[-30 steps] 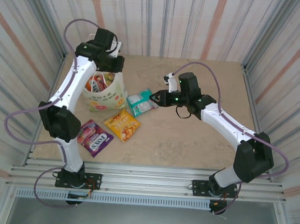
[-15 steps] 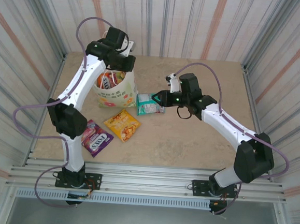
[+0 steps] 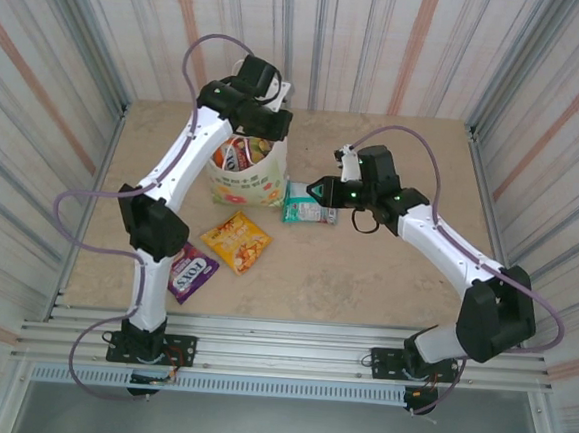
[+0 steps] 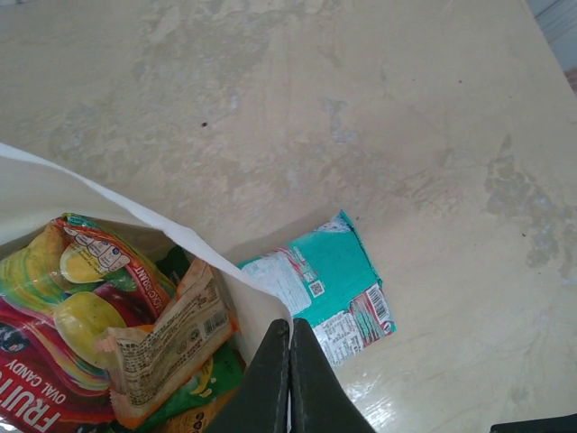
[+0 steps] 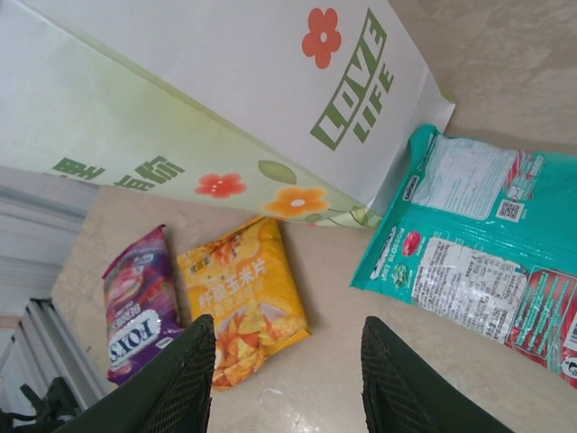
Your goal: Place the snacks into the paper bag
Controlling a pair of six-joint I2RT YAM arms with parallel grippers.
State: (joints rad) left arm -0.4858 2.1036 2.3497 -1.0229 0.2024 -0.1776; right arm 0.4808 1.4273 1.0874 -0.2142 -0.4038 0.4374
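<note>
The white paper bag [image 3: 247, 178] stands at the table's back left with my left gripper [image 4: 289, 341] shut on its top rim. Inside it lie the red packet [image 4: 36, 361], the orange packet [image 4: 167, 338] and the green packet [image 4: 203, 383]. The teal packet [image 3: 305, 206] lies flat just right of the bag, also the teal packet [image 4: 329, 284] [image 5: 473, 257]. In front of the bag lie the yellow-orange packet [image 3: 235, 240] [image 5: 245, 302] and the purple packet [image 3: 192, 272] [image 5: 137, 302]. My right gripper [image 5: 288, 383] hangs open above the table, over the teal packet.
Striped walls [image 3: 67, 109] close in the beige table [image 3: 365, 273] on three sides. An aluminium rail [image 3: 279, 351] runs along the near edge. The right half of the table is bare.
The left arm has dragged the bag to the right, and the teal packet has shifted right with it. My right gripper has moved slightly to the right, still over the teal packet.
</note>
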